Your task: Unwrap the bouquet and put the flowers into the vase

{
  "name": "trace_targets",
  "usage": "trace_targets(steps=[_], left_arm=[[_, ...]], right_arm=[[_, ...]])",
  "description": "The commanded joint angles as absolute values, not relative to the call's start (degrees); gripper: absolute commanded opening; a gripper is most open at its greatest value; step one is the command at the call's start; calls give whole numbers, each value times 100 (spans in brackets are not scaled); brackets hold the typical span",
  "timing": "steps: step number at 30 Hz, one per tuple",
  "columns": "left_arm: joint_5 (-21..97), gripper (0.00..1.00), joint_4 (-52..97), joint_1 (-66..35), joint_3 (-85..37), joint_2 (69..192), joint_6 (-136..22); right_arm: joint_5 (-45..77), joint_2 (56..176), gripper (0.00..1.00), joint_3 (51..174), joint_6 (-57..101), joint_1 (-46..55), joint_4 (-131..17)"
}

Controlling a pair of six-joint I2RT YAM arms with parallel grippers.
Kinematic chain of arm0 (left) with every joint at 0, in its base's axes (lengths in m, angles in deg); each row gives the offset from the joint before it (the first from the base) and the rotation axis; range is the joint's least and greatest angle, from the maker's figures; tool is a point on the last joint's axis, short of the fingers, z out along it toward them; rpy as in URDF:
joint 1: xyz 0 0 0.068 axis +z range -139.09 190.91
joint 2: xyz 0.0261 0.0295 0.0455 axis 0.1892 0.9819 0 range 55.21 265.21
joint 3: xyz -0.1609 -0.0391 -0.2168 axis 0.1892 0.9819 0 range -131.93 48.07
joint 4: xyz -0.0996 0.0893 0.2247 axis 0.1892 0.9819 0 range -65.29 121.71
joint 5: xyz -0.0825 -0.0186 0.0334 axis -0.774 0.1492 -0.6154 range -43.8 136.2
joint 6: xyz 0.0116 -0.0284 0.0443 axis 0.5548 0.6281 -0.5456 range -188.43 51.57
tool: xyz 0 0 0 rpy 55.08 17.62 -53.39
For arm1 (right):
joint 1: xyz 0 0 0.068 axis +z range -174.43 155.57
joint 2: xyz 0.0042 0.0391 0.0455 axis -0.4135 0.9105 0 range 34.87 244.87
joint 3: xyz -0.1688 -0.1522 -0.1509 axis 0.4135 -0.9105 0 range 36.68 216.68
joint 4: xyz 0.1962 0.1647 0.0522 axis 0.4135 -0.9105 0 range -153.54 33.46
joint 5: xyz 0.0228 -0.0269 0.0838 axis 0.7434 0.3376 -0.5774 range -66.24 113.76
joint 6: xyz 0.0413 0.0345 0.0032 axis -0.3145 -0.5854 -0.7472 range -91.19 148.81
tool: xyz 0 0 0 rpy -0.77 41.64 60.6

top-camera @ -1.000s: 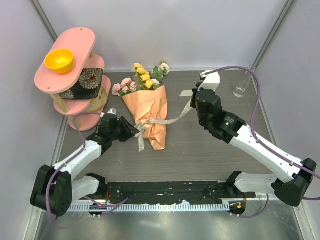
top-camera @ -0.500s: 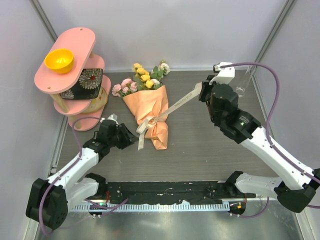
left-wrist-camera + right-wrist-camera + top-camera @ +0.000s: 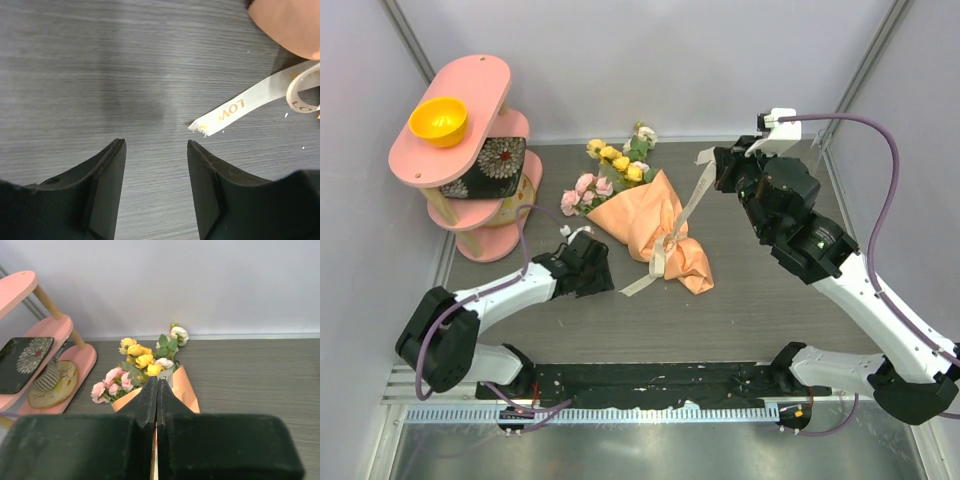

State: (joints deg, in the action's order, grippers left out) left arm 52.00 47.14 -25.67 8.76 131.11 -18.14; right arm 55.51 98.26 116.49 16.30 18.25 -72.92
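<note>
The bouquet (image 3: 655,225) lies on its side mid-table, its orange-tan paper cone pointing near-right. The pink, yellow and white flowers (image 3: 610,172) face the far left. My right gripper (image 3: 717,163) is shut on one end of the cream ribbon (image 3: 688,205), which runs taut from the cone's knot. In the right wrist view the fingertips (image 3: 156,381) pinch the ribbon end (image 3: 166,376) above the flowers (image 3: 140,362). My left gripper (image 3: 155,145) is open over bare table. The ribbon's loose end (image 3: 225,112) lies just beyond its right fingertip. The vase is hidden behind my right arm.
A pink three-tier stand (image 3: 470,75) fills the far left, with an orange bowl (image 3: 438,120) on top and a black floral plate (image 3: 488,165) on its middle shelf. A plate with a striped cup (image 3: 50,385) sits on its lowest shelf. Grey walls close the back and sides.
My right gripper pulled the ribbon mostly upward. The bouquet swung round and slid right. My left gripper followed to the right and its jaws widened.
</note>
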Motion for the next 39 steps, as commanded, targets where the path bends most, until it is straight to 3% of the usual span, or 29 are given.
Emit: trace_targets(steps=[1, 7, 11, 14, 21, 24, 29, 34, 37, 39], left_arm=[[5430, 56, 4599, -2899, 290, 13395, -2456], [4638, 63, 3509, -3005, 316, 13597, -2484], [4049, 51, 2502, -2996, 280, 13642, -2159], [4285, 44, 2330, -2944, 18, 13764, -1834], [3927, 38, 2278, -2294, -861, 14941, -1060], [3821, 36, 2250, -2153, -1203, 15556, -1024], [3846, 32, 2365, -1968, -1119, 15988, -972], [3891, 31, 2399, -1599, -608, 15576, -1077], [4021, 31, 2775, -1546, -537, 15182, -1366], [4119, 32, 2953, -1546, -520, 15005, -1525]], right_arm=[[4874, 9858, 1, 11753, 1291, 1838, -7174], [4381, 10078, 1, 11973, 1018, 1838, -7175], [4170, 10157, 1, 12175, 956, 1838, -7174], [3724, 10193, 1, 12246, 737, 1838, -7149], [1659, 10464, 1, 12351, -282, 1846, -6367], [1357, 10658, 1, 12588, -520, 1846, -6252], [1286, 10878, 1, 12966, -564, 1846, -6322], [1146, 10975, 1, 12984, -705, 1838, -6111], [1723, 10923, 1, 12844, -302, 1846, -6355], [2846, 10791, 2, 12668, 180, 1829, -6523]])
